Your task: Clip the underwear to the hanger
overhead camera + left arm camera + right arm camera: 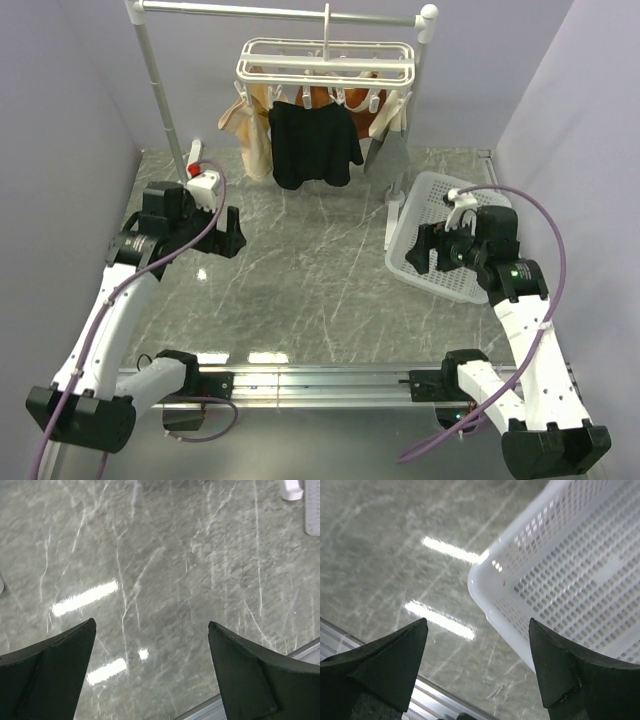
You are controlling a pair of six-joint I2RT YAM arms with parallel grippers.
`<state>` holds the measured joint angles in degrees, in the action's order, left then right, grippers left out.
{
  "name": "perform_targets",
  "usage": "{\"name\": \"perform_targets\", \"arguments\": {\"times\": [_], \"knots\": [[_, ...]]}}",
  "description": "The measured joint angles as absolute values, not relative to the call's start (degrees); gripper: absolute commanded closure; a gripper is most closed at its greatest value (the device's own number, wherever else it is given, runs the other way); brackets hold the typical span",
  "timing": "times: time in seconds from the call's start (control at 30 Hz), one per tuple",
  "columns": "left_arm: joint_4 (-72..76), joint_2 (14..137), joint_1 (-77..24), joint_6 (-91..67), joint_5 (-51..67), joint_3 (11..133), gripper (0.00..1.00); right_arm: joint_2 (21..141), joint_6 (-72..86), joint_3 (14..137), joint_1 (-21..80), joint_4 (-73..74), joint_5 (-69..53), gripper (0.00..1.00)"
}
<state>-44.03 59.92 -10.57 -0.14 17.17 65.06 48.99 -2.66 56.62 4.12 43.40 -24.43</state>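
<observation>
Jaws apart on left gripper (151, 621) and right gripper (478, 620), underwear (312, 145) hanging from hanger (327, 55), top view only

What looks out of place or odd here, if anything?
Nothing looks spilled or broken. The white basket sits turned at an angle on the table, beside the right gripper. The black underwear hangs from the hanger among other garments.
</observation>
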Motion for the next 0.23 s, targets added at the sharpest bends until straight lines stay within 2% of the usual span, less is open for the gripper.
{"name": "perform_targets", "arguments": {"times": [0.23], "knots": [[-43.3, 54.9, -10.2, -1.0, 13.4, 60.6, 0.00, 47.7, -3.4, 52.5, 4.0, 45.1, -23.4, 0.11]]}}
